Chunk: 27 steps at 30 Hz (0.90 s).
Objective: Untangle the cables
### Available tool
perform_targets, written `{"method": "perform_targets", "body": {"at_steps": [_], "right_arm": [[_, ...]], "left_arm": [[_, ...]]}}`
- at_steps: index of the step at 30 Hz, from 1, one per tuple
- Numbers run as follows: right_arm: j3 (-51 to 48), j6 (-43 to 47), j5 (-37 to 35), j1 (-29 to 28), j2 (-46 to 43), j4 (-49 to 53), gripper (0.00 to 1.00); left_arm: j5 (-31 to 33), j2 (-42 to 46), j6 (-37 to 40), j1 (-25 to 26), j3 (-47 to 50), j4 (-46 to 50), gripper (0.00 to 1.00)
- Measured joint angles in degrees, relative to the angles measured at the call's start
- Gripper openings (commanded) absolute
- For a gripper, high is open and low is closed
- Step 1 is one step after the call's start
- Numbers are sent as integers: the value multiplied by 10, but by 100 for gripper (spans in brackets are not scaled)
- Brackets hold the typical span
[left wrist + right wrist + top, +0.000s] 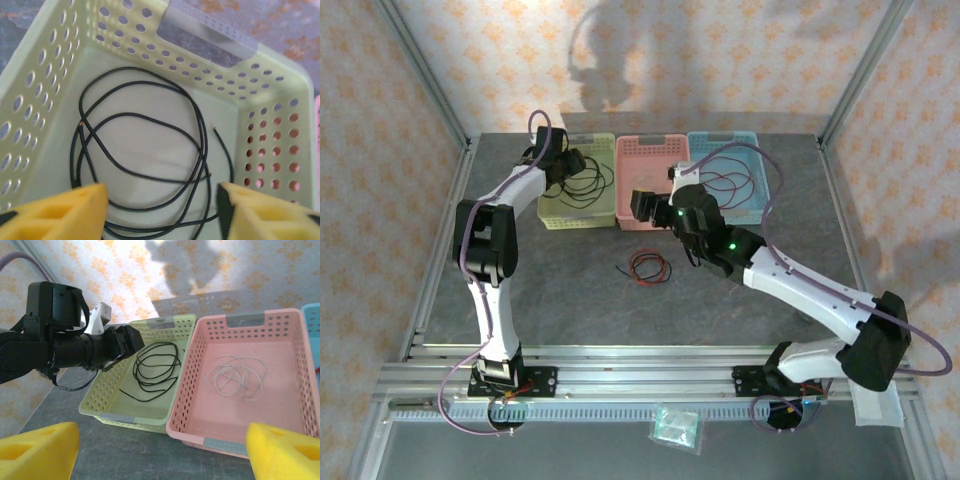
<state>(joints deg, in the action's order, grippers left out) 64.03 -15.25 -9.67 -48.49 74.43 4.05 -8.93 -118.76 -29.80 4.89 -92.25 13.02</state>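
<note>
While loose, cable (203,145) under left hand (161,192)

A flat grey table (570,290) with a mottled, stone-like top carries three perforated plastic baskets in one row at its far edge. The pink rectangular basket (652,148) stands in the middle. A yellow-green basket (575,221) stands just beside it on the left, and a light blue basket (748,213) just beside it on the right. In front of the pink basket, apart from it, a small coil of thin red and black cable (648,267) lies on the bare top.

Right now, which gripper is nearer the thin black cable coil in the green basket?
Left. Left gripper: directly above the black cable coil. Right gripper: outside the basket.
</note>
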Motion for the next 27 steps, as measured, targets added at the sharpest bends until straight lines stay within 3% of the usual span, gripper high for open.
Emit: {"method": "perform_targets", "body": {"at_steps": [5,12,17,27], "right_arm": [[-1,-38,7,10,-2,35,86],[-21,-91,54,60,7,92,82],[-30,-83,79,61,34,132,75],[-36,-30,108,48,124,191,52]], "left_arm": [[-12,26,8,0,18,7,73],[-16,180,38,19,108,3,75],[-17,291,59,50,203,-25,75],[-31,413,64,128,353,-47,75]]}}
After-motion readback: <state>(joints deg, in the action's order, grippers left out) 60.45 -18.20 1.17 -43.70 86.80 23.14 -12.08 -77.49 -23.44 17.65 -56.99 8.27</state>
